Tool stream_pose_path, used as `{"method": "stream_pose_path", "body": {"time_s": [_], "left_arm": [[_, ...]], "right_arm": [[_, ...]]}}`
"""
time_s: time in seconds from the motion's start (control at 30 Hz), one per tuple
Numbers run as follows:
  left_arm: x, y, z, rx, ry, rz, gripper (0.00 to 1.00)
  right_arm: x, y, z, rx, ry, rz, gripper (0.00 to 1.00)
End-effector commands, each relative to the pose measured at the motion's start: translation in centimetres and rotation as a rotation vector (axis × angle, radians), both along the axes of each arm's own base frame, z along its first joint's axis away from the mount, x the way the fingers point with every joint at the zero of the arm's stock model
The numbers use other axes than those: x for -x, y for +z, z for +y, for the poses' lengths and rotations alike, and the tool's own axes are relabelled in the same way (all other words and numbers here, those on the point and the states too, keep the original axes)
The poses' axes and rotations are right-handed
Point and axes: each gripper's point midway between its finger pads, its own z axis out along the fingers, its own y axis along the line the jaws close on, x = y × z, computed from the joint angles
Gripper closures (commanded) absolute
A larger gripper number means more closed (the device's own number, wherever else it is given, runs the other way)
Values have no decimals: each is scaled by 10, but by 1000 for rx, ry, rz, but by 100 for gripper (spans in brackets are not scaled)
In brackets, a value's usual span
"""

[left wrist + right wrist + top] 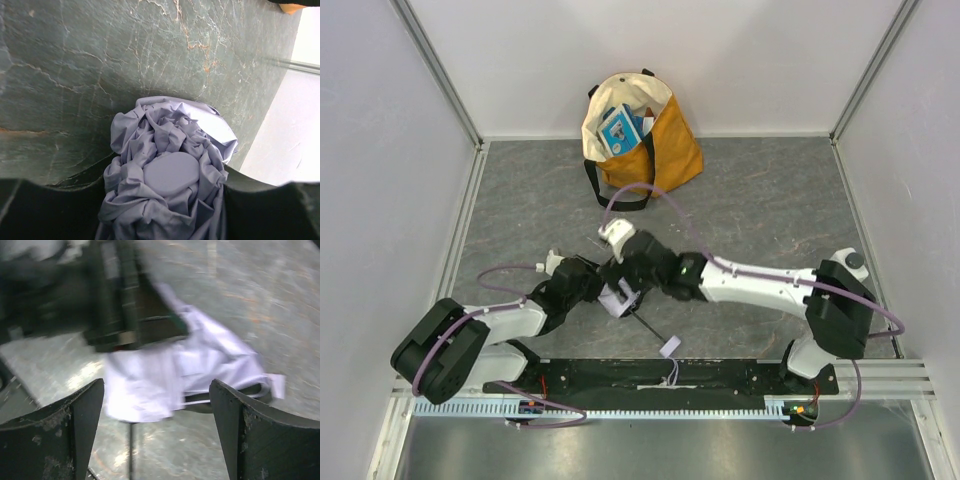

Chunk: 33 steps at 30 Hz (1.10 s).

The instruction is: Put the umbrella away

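Note:
The umbrella point(618, 299) lies folded on the grey table in front of the arms. Its slim black shaft point(648, 324) points toward the near edge, and the lavender strap point(670, 347) lies at its end. My left gripper point(592, 290) is shut on the bunched pale lavender canopy point(170, 150), with the flat top cap point(171, 173) between its fingers point(50, 210). My right gripper point(628, 274) is open just beside and above the canopy point(170, 370), its fingers point(55, 435) spread on either side without touching it. The shaft point(131, 450) shows below it, blurred.
A mustard-and-cream tote bag point(640, 135) stands open at the back wall, with a blue-and-white item point(620, 127) inside. White walls close in the table on three sides. The arm mounting rail point(660, 375) runs along the near edge.

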Motion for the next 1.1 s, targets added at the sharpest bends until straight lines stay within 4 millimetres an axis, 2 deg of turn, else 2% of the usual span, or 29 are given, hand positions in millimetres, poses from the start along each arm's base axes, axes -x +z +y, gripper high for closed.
{"method": "stream_pose_path", "body": {"time_s": [0.0,0.13,0.23,0.47,0.7,0.8,0.9,1.07], "left_arm": [[2,-13,7,-35,94,75,98],[9,-18,5,-30,84,108,98],[12,-18,3,-37,74,118,98],[16,-19,7,-73,81,140,98],[20,-25,0,-90,45,164,98],[21,-25,-3,-101,34,164,98],[21,-23,-7,-114,19,168,98],[30,-30,-12,-138,11,218,98]], "right_arm": [[33,0,26,-14,158,-147,10],[52,-16,36,-44,197,-184,13],[59,-33,34,-18,194,-219,14],[42,-42,33,104,70,-349,14],[35,-49,38,186,46,-409,15],[29,-55,33,227,17,-434,17],[28,-72,27,274,14,-436,24],[41,-99,10,279,10,-364,51]]}}
